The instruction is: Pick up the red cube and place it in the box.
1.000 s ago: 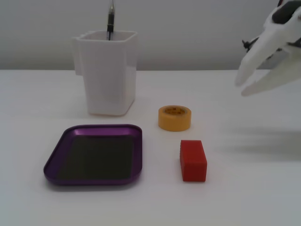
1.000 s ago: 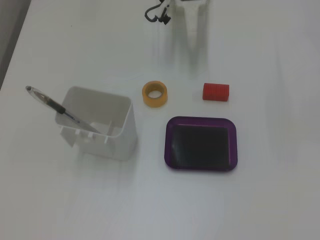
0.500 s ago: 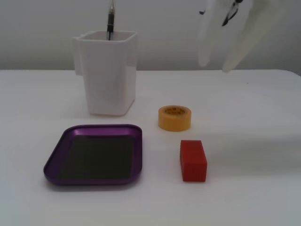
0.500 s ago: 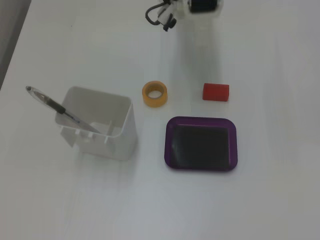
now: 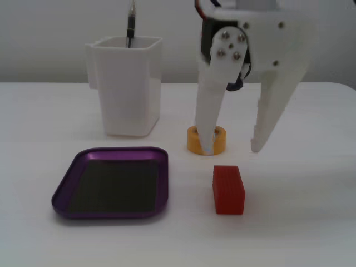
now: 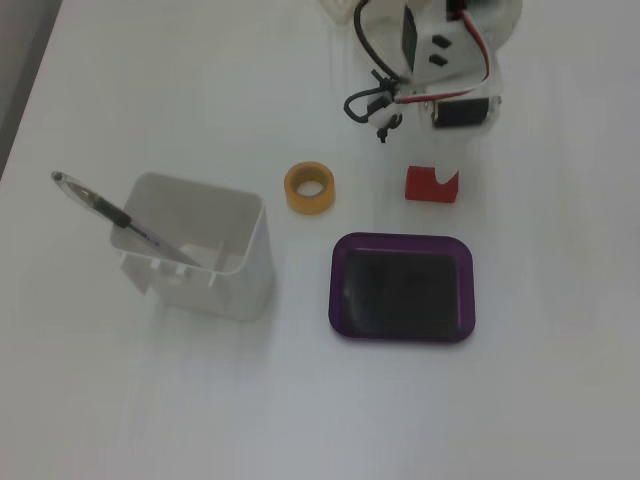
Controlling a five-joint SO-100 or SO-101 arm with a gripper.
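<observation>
Both fixed views show a white table [image 5: 311, 222]. The gripper [image 5: 231, 150] hangs partly open, empty, over the red cube [image 5: 228, 189], beside the box [image 5: 111, 182]; open surface surrounds them.

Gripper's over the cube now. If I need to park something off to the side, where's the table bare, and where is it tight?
Bare: the white table below the white container and purple tray in the top-down fixed view, and right of the tray. Tight: the open gripper hangs over the red cube, with the yellow tape roll close behind and the tray alongside.
</observation>
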